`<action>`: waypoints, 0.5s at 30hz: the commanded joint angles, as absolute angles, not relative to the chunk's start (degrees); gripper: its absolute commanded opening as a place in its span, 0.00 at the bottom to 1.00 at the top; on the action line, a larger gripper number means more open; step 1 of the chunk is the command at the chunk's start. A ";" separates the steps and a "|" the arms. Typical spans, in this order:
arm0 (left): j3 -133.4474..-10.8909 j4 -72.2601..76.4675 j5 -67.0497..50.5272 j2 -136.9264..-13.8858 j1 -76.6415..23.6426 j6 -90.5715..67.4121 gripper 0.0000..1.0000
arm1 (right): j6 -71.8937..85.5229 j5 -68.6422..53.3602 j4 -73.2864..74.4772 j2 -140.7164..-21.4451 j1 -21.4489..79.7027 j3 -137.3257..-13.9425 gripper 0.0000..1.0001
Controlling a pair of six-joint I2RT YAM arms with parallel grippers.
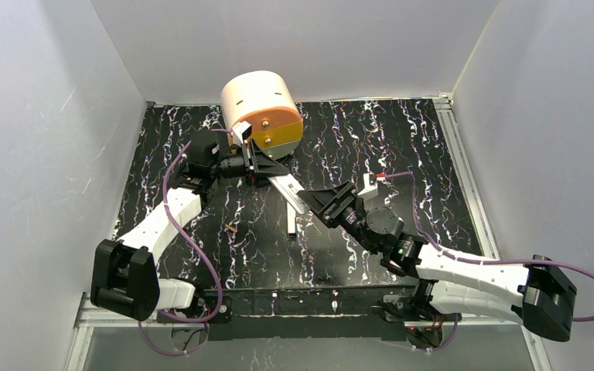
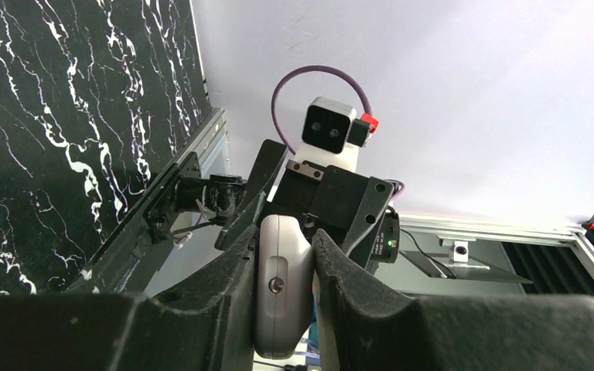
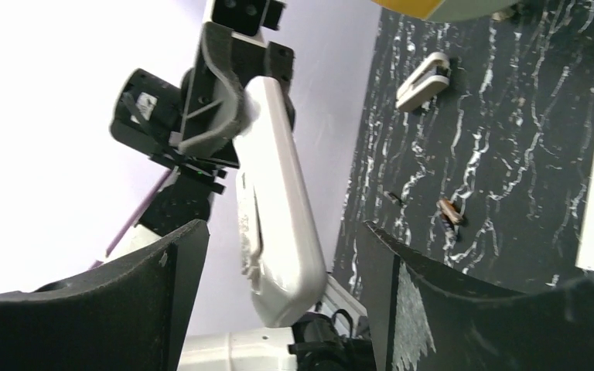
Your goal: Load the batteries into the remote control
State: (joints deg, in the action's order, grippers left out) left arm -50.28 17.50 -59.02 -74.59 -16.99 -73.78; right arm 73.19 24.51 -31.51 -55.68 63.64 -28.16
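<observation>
Top external: left gripper (image 1: 272, 175) clamped on remote (image 1: 292, 195), held above table (image 1: 402, 147) centre; remote slants near-right toward right gripper (image 1: 319, 202). Left wrist: remote's rounded end pinched tight between both jaws. Right wrist: right gripper spread wide, jaws either side of remote's free end, gap on both sides, no contact seen. Two batteries lie side by side on table, left of white bar (image 1: 291, 222), well apart from remote.
</observation>
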 commanded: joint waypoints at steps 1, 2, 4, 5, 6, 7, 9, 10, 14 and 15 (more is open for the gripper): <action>-51.87 20.20 -61.19 -74.35 -16.96 -75.50 0.00 | 75.01 22.72 -38.19 -54.78 62.31 -28.29 0.76; -51.78 20.49 -61.24 -74.33 -16.95 -75.79 0.00 | 75.57 21.97 -38.08 -55.00 61.89 -28.38 0.75; -51.62 21.19 -61.30 -74.36 -16.96 -76.20 0.00 | 76.75 20.33 -38.26 -55.56 60.97 -28.24 0.72; -51.51 21.50 -61.27 -74.36 -16.96 -76.44 0.00 | 77.07 19.61 -38.39 -55.81 60.55 -28.22 0.69; -51.41 21.79 -61.34 -74.36 -16.96 -76.60 0.00 | 77.34 19.00 -38.36 -56.16 60.22 -28.28 0.66; -51.29 22.03 -61.32 -74.36 -16.96 -76.84 0.00 | 77.82 18.41 -38.23 -56.54 59.82 -28.25 0.65; -51.12 22.60 -61.36 -74.35 -16.96 -77.15 0.00 | 78.51 17.12 -38.56 -57.38 59.05 -28.34 0.59; -51.01 22.80 -61.35 -74.35 -16.96 -77.31 0.00 | 78.85 16.53 -38.64 -57.83 58.73 -28.45 0.57; -50.43 23.35 -60.99 -74.03 -16.94 -77.73 0.00 | 78.88 14.24 -38.93 -59.76 58.25 -29.25 0.52; -50.30 23.42 -61.00 -73.96 -16.95 -77.82 0.00 | 78.66 13.68 -38.86 -60.13 58.21 -29.46 0.51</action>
